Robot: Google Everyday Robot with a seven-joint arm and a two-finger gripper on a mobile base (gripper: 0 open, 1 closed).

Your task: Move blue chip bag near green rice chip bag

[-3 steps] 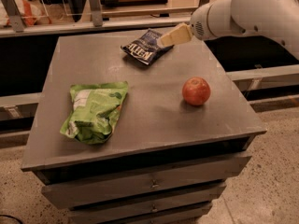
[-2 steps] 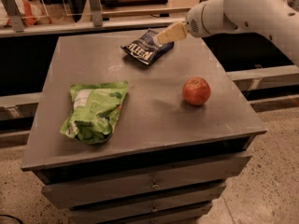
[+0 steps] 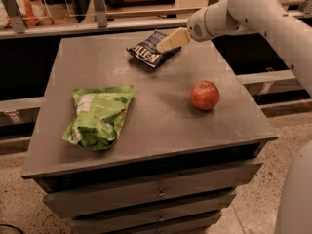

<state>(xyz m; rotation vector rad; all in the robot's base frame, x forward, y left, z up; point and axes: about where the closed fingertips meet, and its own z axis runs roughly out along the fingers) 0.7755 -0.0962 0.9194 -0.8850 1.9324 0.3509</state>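
The blue chip bag (image 3: 147,51) is small, dark navy with white lettering, and lies at the far middle of the grey table (image 3: 156,121). The green rice chip bag (image 3: 99,115) is larger, light green, and lies flat at the front left. My gripper (image 3: 163,46) comes in from the upper right on a white arm. Its cream fingers (image 3: 173,39) point down-left and reach over the right end of the blue bag. The two bags lie well apart.
A red apple (image 3: 204,95) sits at the right of the table. The table is a drawer cabinet with front drawers (image 3: 146,191). A railing and shelf (image 3: 97,13) run behind the far edge. The floor (image 3: 253,199) is speckled.
My gripper has moved left and slightly down, from just right of the blue bag to over its right end. The bags and apple have not moved.
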